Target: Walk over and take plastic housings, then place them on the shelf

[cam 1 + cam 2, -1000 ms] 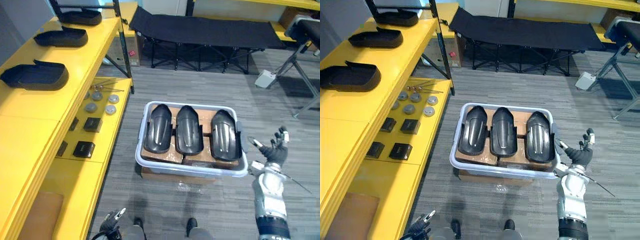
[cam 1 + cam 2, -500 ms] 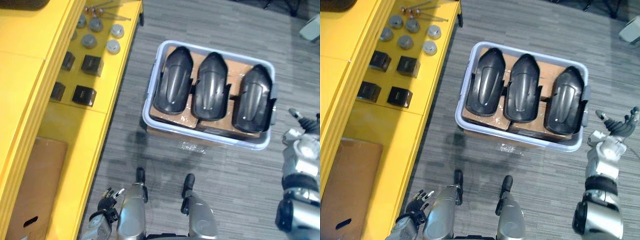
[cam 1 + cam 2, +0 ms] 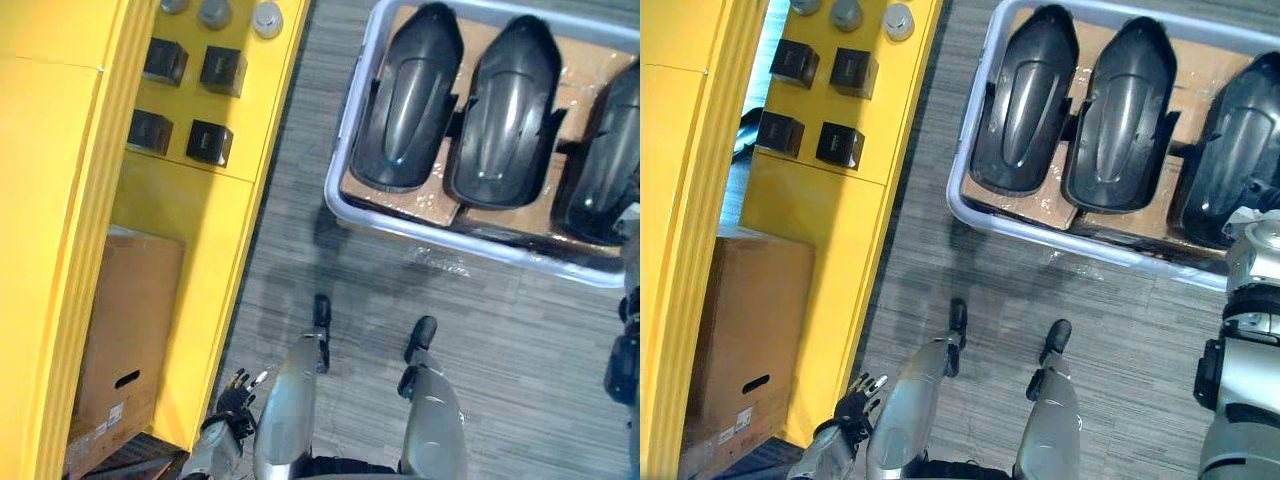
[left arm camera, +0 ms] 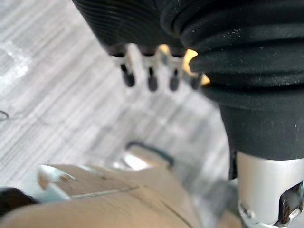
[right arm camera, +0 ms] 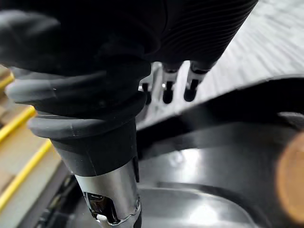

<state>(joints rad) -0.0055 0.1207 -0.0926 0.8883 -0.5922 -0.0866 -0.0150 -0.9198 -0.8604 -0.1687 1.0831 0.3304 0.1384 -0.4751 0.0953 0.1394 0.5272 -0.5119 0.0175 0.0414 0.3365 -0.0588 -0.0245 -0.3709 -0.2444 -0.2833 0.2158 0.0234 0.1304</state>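
Presently, three housings (image 3: pixel 405 100), black, glossy, domed, each with a raised central ridge and side tabs, lie side by side hollow side up on cardboard in the bin (image 3: pixel 350 110), upper right of frame, likely so each lifts out from above. Right hand (image 5: pixel 167 92): over the rightmost housing, fingers straight, holding nothing, seemingly poised to reach. Left hand (image 3: pixel 236 395): lower left, fingers relaxed, empty. Shelf (image 3: pixel 60 200): yellow, left side, the destination.

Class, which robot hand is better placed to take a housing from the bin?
Right: the right robot hand is over the rightmost housing; the left robot hand hangs by the yellow shelf.
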